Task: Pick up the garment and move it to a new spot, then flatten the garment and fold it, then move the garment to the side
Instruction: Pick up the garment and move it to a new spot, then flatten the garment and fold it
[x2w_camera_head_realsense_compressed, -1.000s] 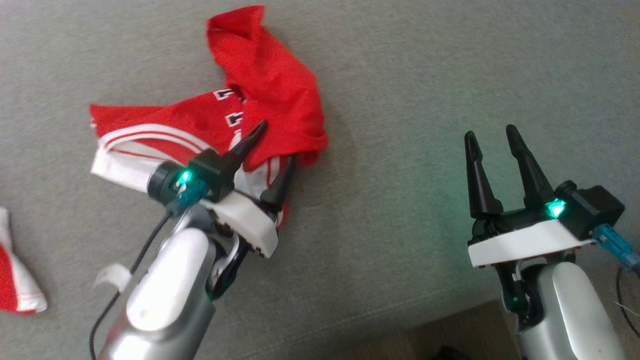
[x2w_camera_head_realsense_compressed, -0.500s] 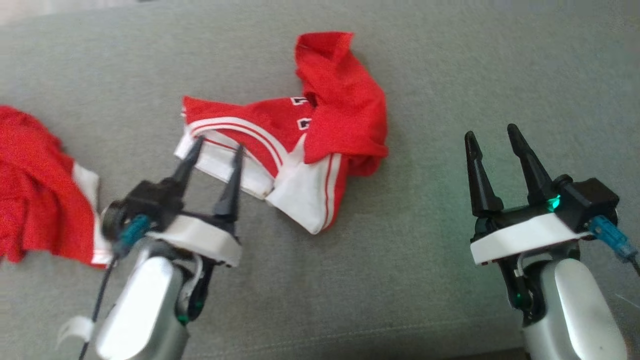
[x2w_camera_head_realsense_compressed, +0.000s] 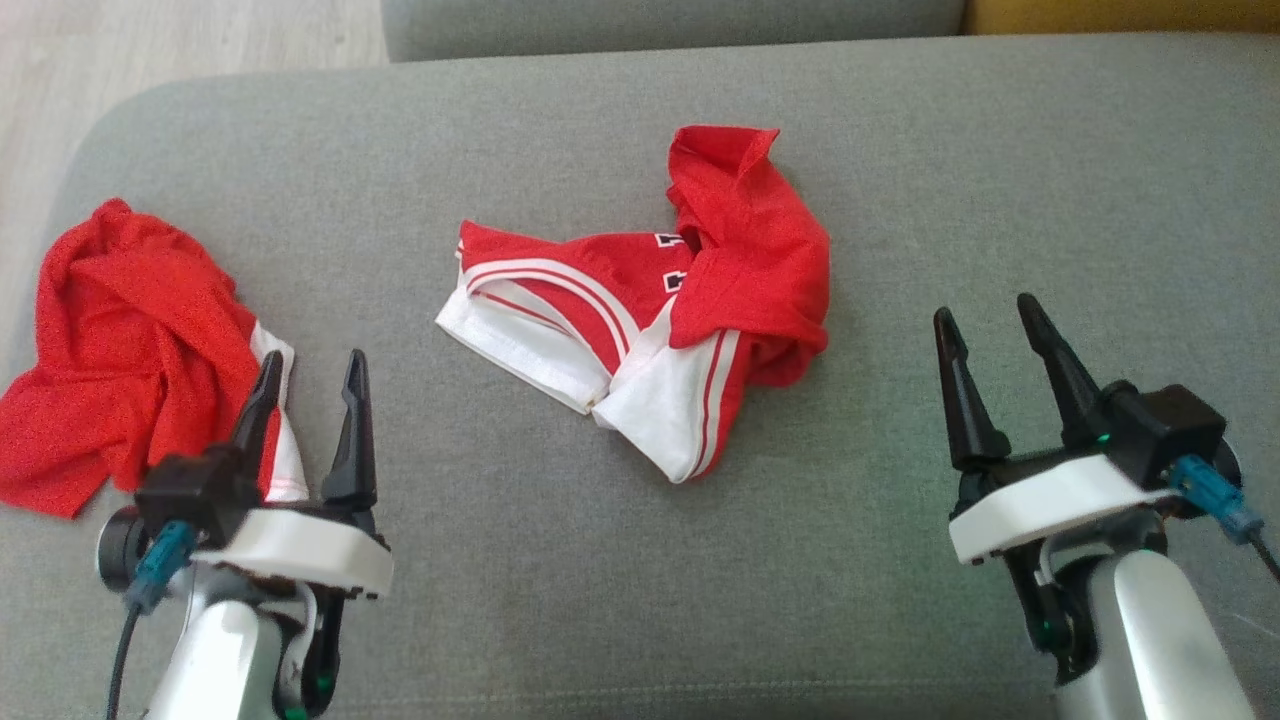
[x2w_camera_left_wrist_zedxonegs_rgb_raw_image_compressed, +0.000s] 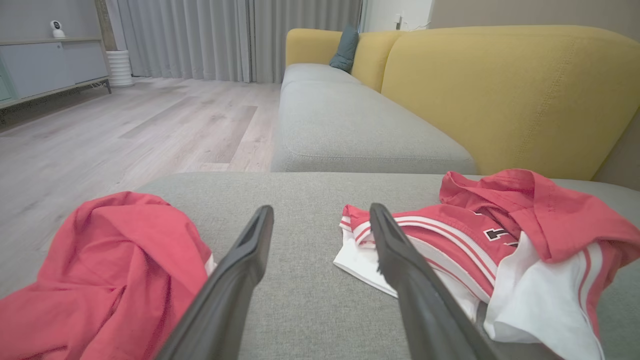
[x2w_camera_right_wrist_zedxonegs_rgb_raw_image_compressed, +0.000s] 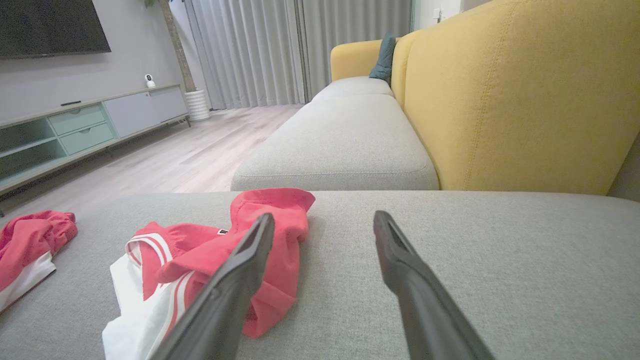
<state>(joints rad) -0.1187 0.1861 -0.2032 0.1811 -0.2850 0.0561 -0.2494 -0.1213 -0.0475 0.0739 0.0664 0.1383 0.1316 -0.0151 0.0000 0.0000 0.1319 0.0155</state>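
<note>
Nearest in the head view, two tools sit low over a grey seat cushion (x2w_camera_head_realsense_compressed: 600, 560): the left tool (x2w_camera_head_realsense_compressed: 313, 358) at 8 o'clock and the right tool (x2w_camera_head_realsense_compressed: 984, 308) at 4 o'clock. Each has two long, dark, tapered fingers on a white base. On both tools the fingers stand apart with nothing between them. The cushion is a tight, finely woven fabric, flat on top with rounded corners.

Two pieces of clothing lie on it. The garment (x2w_camera_head_realsense_compressed: 650, 320) is in the middle, toward 12 o'clock, between the tools and apart from both. It is a crumpled heap of thin red cloth with white panels, red-and-white stripes and part of a black-and-white print. A second garment (x2w_camera_head_realsense_compressed: 130, 340), red with a white striped edge, is bunched at 9 o'clock near the cushion's left end, at 10 o'clock of the left tool.

Farther on, a second grey cushion (x2w_camera_left_wrist_zedxonegs_rgb_raw_image_compressed: 340, 125) with a stitched seam round its rim continues the sofa. At 2 o'clock stands a smooth mustard-yellow backrest (x2w_camera_left_wrist_zedxonegs_rgb_raw_image_compressed: 500, 90), with one teal pillow (x2w_camera_left_wrist_zedxonegs_rgb_raw_image_compressed: 345, 47) at its far end. From 9 to 10 o'clock runs a pale wood-plank floor (x2w_camera_left_wrist_zedxonegs_rgb_raw_image_compressed: 125, 125). Beyond it are a low grey cabinet (x2w_camera_right_wrist_zedxonegs_rgb_raw_image_compressed: 75, 130) with a dark screen (x2w_camera_right_wrist_zedxonegs_rgb_raw_image_compressed: 50, 25) above, and pleated grey curtains (x2w_camera_left_wrist_zedxonegs_rgb_raw_image_compressed: 200, 35) across the far wall.
</note>
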